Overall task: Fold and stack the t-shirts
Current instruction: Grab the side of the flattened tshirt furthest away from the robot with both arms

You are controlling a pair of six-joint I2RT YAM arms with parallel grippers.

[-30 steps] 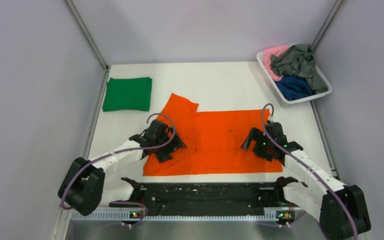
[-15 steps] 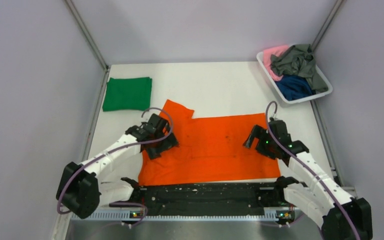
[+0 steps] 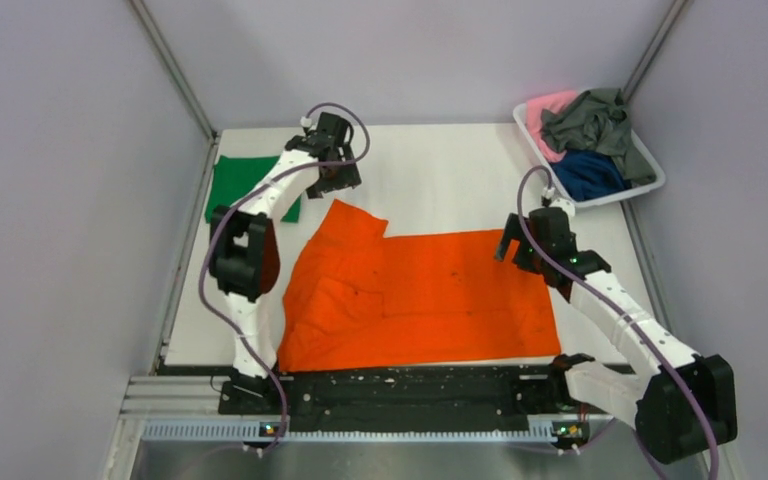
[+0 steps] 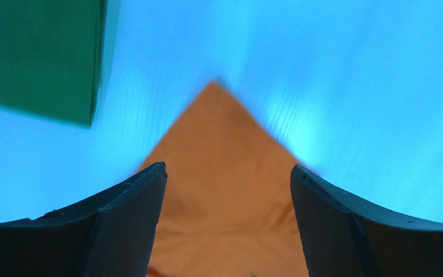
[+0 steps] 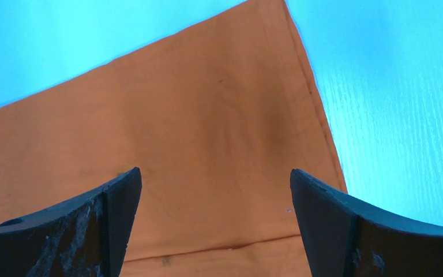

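Note:
A bright orange t-shirt (image 3: 430, 295) lies spread flat in the middle of the table, with its left side rumpled. My left gripper (image 3: 343, 180) is open and empty. It is raised above the shirt's far left sleeve corner, which shows in the left wrist view (image 4: 222, 138). My right gripper (image 3: 522, 250) is open and empty over the shirt's far right corner, which shows in the right wrist view (image 5: 207, 115). A folded green t-shirt (image 3: 230, 185) lies at the far left, partly behind my left arm. It also shows in the left wrist view (image 4: 34, 52).
A white basket (image 3: 650, 170) at the far right corner holds pink (image 3: 545, 110), grey-green (image 3: 590, 120) and navy blue (image 3: 585, 172) t-shirts. Grey walls close in the table on the left, back and right. A black rail (image 3: 410, 385) runs along the near edge.
My left arm has swung from the shirt's near left side up and away to above the far sleeve corner. My right gripper has moved to the far right corner. The shirt's left side has shifted.

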